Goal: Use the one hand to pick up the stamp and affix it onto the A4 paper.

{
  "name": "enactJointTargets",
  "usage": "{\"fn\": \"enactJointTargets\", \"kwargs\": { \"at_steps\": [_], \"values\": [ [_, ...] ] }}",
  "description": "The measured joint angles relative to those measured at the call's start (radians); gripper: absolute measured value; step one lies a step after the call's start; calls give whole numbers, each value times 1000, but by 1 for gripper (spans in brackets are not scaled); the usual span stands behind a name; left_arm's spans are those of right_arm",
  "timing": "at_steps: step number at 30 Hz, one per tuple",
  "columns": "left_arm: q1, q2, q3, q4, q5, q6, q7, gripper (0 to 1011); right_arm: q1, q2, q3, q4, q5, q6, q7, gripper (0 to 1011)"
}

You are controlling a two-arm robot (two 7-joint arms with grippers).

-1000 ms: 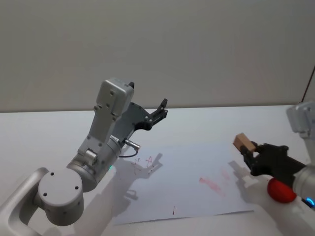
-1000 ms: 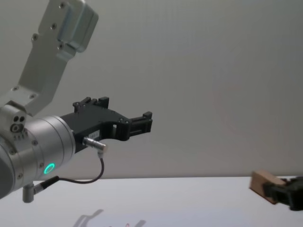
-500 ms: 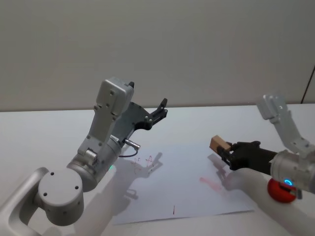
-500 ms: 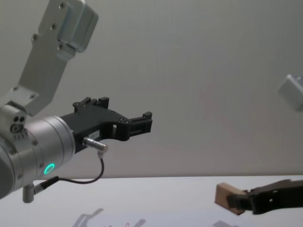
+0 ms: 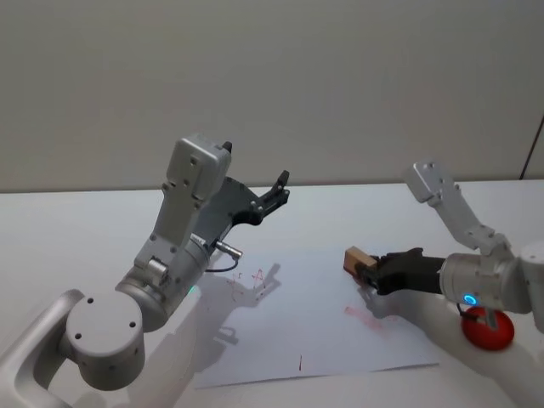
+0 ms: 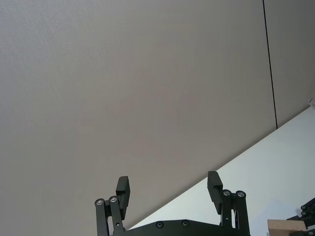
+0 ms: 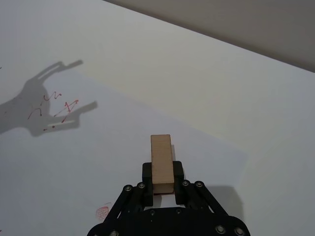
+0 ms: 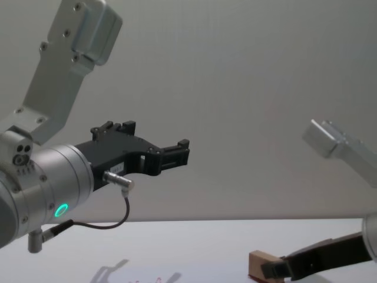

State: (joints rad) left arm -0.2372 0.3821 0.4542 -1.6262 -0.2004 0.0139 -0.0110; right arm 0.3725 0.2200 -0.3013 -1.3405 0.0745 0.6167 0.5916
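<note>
— Where is the stamp (image 5: 357,257)?

— Pinched at its back end between the fingertips of the right gripper (image 5: 367,270), over the right part of the A4 paper (image 5: 289,323), close to the sheet's far right edge. Most of the block juts out past the fingertips.

— Is it on the sheet?

— I cannot tell. It looks just above the paper, with a shadow under it.

— What could go wrong?

— I judge three things. The grip is only on the block's tail, so pressing down could tip it in the fingers and leave half a print. The paper's edge is near, so a slight drift outward could put the mark on the table (image 5: 85,221). And the sheet is thin and loose, so any sideways drag could shift or smear it.

— And the other arm?

— The left gripper (image 5: 276,189) is idle, raised well above the paper's far left part, fingers spread with nothing between them.

— Do the views differ?

— The right wrist view shows the stamp (image 7: 161,162) end-on, how little is gripped, the paper's corner just beyond it, and a round red print (image 7: 102,212) on the sheet. The head view shows red smudges (image 5: 365,316) near the stamp. The chest view shows the block (image 8: 259,264) from the side, low, but the paper beneath is cut off.
</note>
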Motion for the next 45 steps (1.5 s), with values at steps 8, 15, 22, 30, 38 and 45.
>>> {"fn": "enactJointTargets", "kwargs": {
  "at_steps": [8,15,22,30,38,45],
  "values": [
    [0,0,0,0,0,0,0,1001,36,-14,-12,43,-28,21,26,216],
    [0,0,0,0,0,0,0,1001,48,-15,-19,54,-43,45,43,216],
    [0,0,0,0,0,0,0,1001,48,-10,-21,43,-46,68,55,216],
    [0,0,0,0,0,0,0,1001,43,0,-17,15,-39,69,51,216],
    [0,0,0,0,0,0,0,1001,37,14,1,-40,-16,29,18,216],
    [0,0,0,0,0,0,0,1001,14,37,21,-110,2,-6,-31,216]
  ]
}}
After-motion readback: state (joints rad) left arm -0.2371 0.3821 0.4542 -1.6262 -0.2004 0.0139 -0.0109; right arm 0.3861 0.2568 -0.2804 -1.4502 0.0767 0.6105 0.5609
